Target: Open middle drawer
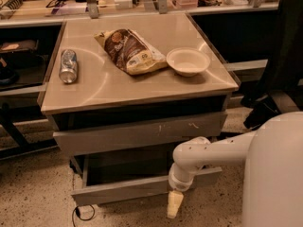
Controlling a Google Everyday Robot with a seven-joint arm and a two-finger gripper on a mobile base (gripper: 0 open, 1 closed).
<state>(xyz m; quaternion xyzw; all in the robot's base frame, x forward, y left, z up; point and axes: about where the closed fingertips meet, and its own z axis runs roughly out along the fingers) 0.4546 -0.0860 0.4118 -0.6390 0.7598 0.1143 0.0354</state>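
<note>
The middle drawer (142, 188) is pulled out below the tabletop. Its plain grey front faces me and its inside is in shadow. Above it is the taller grey front with white scratch marks (142, 132). My gripper (174, 205) hangs pointing down at the end of the white arm (208, 152). It is just in front of and below the right part of the open drawer's front, close to the floor. It holds nothing that I can see.
On the beige tabletop (104, 86) lie a drink can (68, 66), a brown chip bag (129, 51) and a white bowl (188, 61). A cable (78, 214) lies on the speckled floor at the cabinet's left foot. A dark chair (279, 74) stands to the right.
</note>
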